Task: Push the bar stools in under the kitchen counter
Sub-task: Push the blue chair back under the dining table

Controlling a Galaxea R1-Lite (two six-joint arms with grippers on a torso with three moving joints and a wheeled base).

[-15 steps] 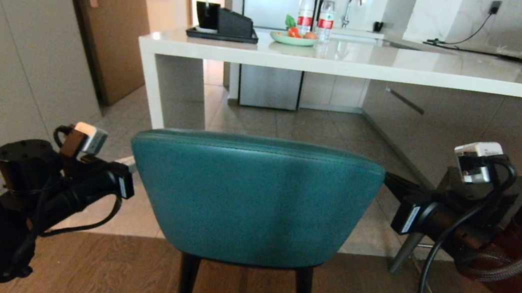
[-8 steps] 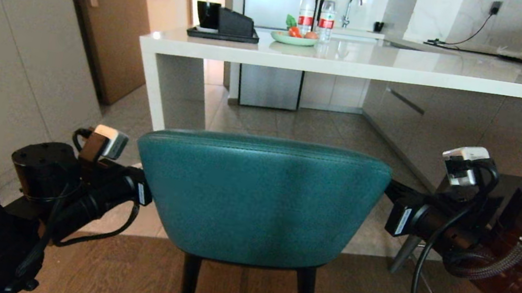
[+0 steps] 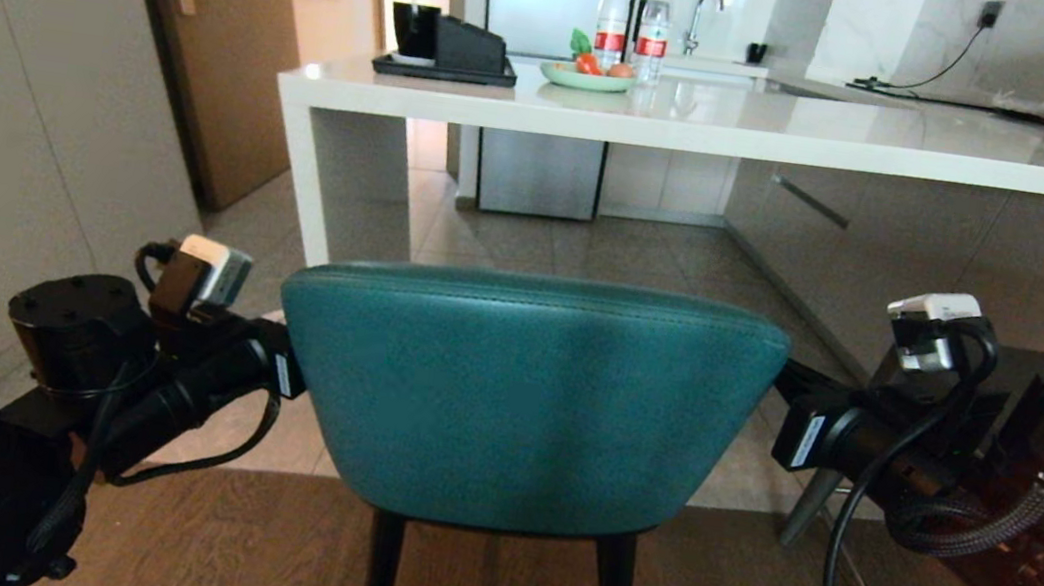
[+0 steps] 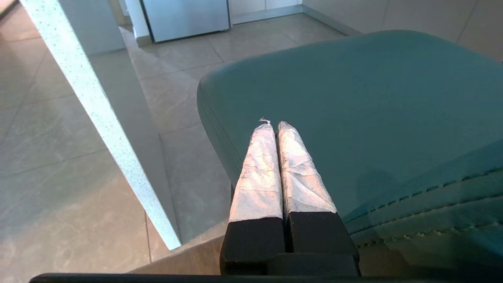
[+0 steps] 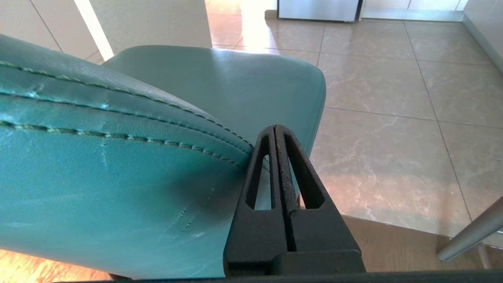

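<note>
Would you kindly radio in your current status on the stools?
Left gripper shut, right gripper shut, flanking the backrest. Teal leather stool not yet under the white stone counter. Tile floor between them shows nothing in the way.

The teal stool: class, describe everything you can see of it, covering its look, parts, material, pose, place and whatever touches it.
The teal stool looks like leather, with a rounded, stitched back, a padded seat and thin black legs. It stands upright on the wooden floor, its back to the robot, facing the kitchen counter and not yet under it. The left gripper, shut, is at its left edge; the right gripper, shut, is at its right edge. Contact cannot be confirmed.
</note>
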